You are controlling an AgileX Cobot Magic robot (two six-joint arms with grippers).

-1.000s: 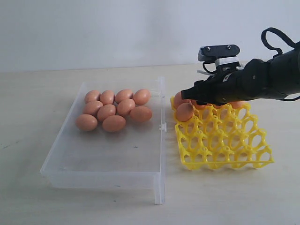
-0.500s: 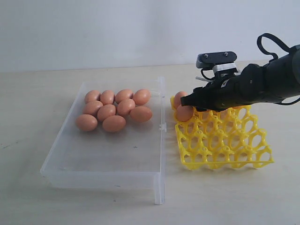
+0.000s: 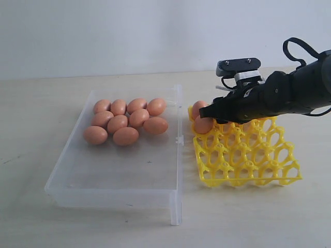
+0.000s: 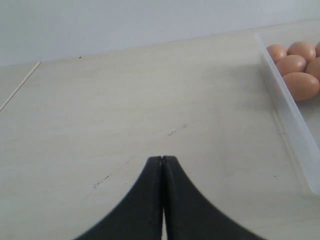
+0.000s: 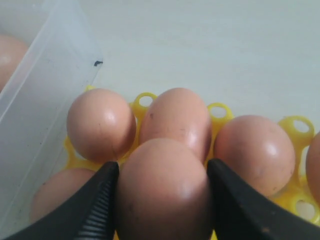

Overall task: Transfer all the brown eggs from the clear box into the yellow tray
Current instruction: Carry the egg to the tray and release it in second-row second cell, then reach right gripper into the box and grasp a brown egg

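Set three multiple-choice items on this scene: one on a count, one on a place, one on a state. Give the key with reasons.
1. How many brown eggs lie in the clear box?
A. four
B. ten
C. sixteen

2. The right end effector is over:
A. the clear box
B. neither container
C. the yellow tray

3. The left end effector has its jaws:
A. shut, with nothing between them
B. wide open
C. gripping an egg

Key:
1. B: the exterior view shows ten in a cluster at the box's far end.
2. C: the exterior view shows it above the tray's far left corner, and the right wrist view shows it gripping a brown egg among others seated in yellow cups.
3. A: the left wrist view shows the two fingers pressed together over bare table.
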